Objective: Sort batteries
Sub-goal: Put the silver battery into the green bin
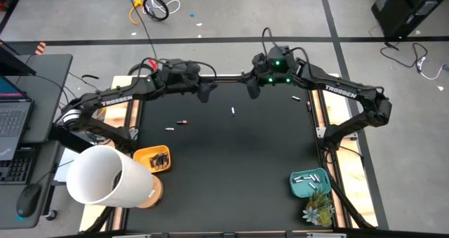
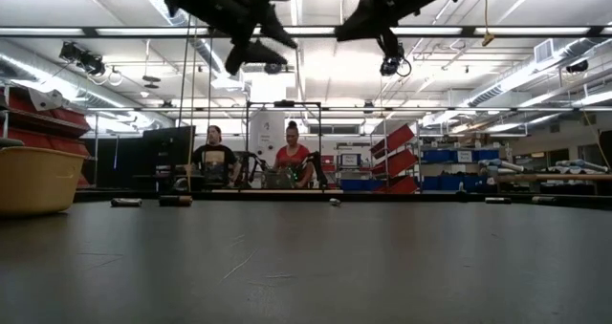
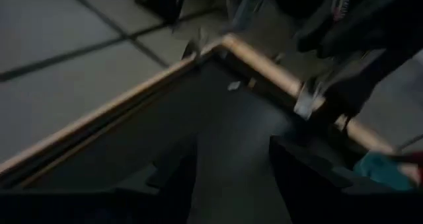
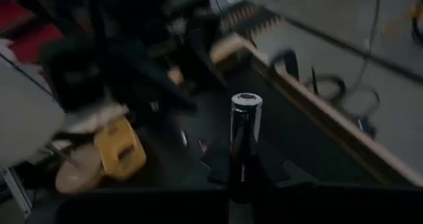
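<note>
My right gripper (image 1: 251, 89) hangs high over the table's far edge, shut on a slim battery (image 4: 245, 128) with a silver end. Left of it, my left gripper (image 1: 208, 92) hangs at about the same height, open, with nothing between its fingers (image 3: 231, 178). Loose batteries lie flat on the black table: a white one (image 1: 233, 111), a dark one with a copper end (image 1: 182, 121), another white one (image 1: 169, 128), and two at the far right (image 1: 295, 97). A yellow bowl (image 1: 144, 156) and a teal tray (image 1: 321, 173) each hold batteries. My right gripper pinches the battery's lower part (image 4: 243, 174) between its two fingers. The battery stands out past the fingertips along the line of the fingers, silver end (image 4: 246, 100) foremost. It is lifted well clear of the table.
A big white cylinder (image 1: 105, 176) stands at the near left beside the yellow bowl. A small plant (image 1: 319, 210) sits near the teal tray. Wooden rails (image 1: 323, 115) edge the table. Two people (image 2: 253, 157) sit far behind it.
</note>
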Tool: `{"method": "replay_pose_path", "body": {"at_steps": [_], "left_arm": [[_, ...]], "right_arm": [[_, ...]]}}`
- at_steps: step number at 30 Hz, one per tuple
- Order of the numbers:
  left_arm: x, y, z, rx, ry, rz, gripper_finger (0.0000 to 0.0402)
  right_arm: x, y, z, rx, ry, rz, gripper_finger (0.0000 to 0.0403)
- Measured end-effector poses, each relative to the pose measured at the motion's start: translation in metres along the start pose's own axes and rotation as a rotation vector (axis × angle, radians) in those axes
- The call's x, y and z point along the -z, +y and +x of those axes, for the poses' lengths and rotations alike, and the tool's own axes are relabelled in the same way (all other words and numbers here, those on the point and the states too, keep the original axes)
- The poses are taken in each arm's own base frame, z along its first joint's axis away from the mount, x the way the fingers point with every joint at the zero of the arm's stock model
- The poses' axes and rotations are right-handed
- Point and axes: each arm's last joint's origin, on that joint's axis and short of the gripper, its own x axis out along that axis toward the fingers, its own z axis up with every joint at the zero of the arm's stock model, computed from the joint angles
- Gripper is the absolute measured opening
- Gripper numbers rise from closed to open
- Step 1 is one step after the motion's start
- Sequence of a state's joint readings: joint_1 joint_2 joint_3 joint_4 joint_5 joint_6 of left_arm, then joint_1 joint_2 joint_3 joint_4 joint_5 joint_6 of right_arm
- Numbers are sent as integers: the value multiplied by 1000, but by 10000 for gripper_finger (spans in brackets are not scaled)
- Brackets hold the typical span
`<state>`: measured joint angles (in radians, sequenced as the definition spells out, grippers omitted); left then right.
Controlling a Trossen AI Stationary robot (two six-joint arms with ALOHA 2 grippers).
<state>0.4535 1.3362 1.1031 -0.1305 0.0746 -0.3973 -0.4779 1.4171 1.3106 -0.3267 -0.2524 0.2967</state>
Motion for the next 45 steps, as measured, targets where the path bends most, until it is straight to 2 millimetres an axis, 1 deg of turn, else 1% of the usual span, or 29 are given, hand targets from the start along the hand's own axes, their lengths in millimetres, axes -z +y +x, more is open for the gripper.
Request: {"method": "replay_pose_path", "body": {"at_steps": [2,4,10,14,17,20,22,26,30,31,35,40,42,45], "left_arm": [[5,2,-3,-27,65,18,201],[11,5,-6,-52,131,37,196],[19,8,-8,-78,221,96,186],[17,7,-8,-66,199,132,186],[11,5,-7,-41,140,145,186],[5,2,-4,-6,75,151,185],[2,1,-3,15,39,159,185],[0,1,-2,17,26,159,185],[0,2,-2,17,25,156,185],[0,2,-2,19,26,156,185],[1,1,-2,40,38,153,185],[2,1,-2,40,52,151,185],[3,2,-2,38,58,151,185],[3,2,-2,39,54,151,185]], "right_arm": [[10,5,1,19,81,26,20],[22,14,0,39,177,36,20],[59,59,-18,59,424,13,20],[81,83,-37,28,595,22,20],[97,92,-51,12,782,106,20],[112,98,-65,56,972,192,20],[121,104,-70,71,1058,233,20],[147,109,-79,90,1134,314,20],[185,102,-89,139,1182,435,20],[192,100,-92,140,1176,477,20],[212,101,-108,98,1136,613,20],[241,100,-124,109,1184,730,20],[255,98,-127,136,1213,769,20],[276,94,-125,156,1239,842,20]]}}
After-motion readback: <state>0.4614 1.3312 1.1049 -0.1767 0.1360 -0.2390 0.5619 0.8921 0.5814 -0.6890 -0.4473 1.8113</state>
